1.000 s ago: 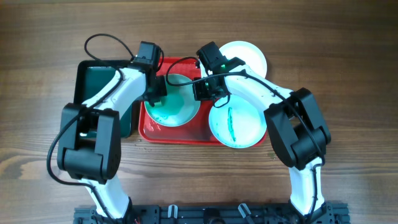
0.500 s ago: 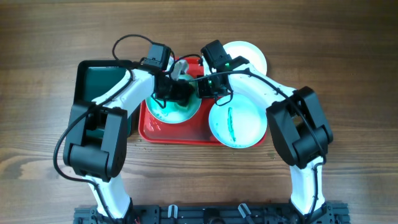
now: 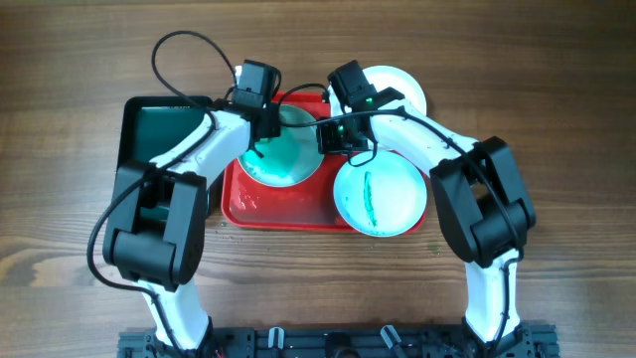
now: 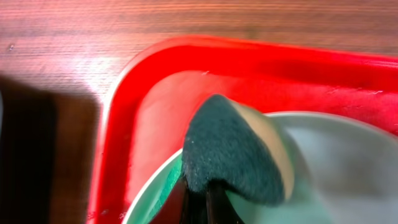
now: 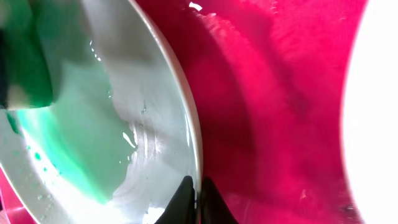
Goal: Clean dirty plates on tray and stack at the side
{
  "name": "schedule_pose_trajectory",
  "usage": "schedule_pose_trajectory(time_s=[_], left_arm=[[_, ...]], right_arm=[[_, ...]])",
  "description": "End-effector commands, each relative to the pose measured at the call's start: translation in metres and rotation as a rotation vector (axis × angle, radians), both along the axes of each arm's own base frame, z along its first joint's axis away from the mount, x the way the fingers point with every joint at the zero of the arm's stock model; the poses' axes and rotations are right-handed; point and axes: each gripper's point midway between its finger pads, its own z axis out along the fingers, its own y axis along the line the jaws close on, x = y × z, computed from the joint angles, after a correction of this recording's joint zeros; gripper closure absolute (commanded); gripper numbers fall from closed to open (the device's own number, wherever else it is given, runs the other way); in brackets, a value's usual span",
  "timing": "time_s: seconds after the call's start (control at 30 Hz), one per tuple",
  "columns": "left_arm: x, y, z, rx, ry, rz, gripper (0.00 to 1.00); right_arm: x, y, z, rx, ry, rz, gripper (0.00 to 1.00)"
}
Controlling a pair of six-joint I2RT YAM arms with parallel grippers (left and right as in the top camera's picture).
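A plate (image 3: 285, 161) smeared with teal-green foam sits on the red tray (image 3: 268, 211). My left gripper (image 3: 268, 127) is shut on a dark green sponge (image 4: 233, 149) and presses it on the plate's far-left part (image 4: 336, 162). My right gripper (image 3: 326, 139) is shut on that plate's right rim (image 5: 194, 155), and the plate looks tilted up. A second plate (image 3: 379, 197) with a green streak lies at the tray's right edge. A clean white plate (image 3: 405, 91) lies across the tray's far edge behind it.
A dark green tray (image 3: 159, 134) stands left of the red tray, under my left arm. Wet red tray floor (image 5: 267, 93) shows right of the held rim. Bare wooden table (image 3: 556, 119) surrounds everything.
My left gripper swept the sponge from the plate's left side across to the right, then back toward its far edge. The green smear has spread. My right gripper has kept hold of the rim.
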Motion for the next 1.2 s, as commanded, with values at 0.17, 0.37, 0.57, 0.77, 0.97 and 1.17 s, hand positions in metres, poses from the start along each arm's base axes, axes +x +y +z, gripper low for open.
schedule_pose_trajectory(time_s=[0.17, 0.37, 0.57, 0.77, 0.97, 1.17], left_arm=[[-0.025, -0.021, 0.042, -0.221, 0.181, -0.143, 0.96], [-0.038, 0.125, 0.136, -0.257, 0.133, 0.315, 0.96], [-0.054, 0.174, 0.130, -0.266, 0.158, 0.444, 0.96], [-0.054, 0.173, 0.130, -0.266, 0.160, 0.443, 0.96], [-0.056, 0.173, 0.129, -0.275, 0.170, 0.465, 0.96], [-0.057, 0.173, 0.129, -0.275, 0.171, 0.465, 0.96]], right_arm=[[-0.006, -0.001, -0.008, -0.013, 0.010, 0.039, 0.96], [0.001, -0.009, 0.018, -0.101, -0.051, 0.028, 0.96], [0.024, -0.041, 0.119, -0.449, -0.474, -0.092, 0.96], [0.006, -0.033, 0.197, -0.859, -0.904, -0.184, 0.95], [-0.011, -0.012, 0.263, -1.098, -1.168, -0.211, 0.96], [-0.024, -0.005, 0.287, -1.146, -1.233, -0.293, 0.96]])
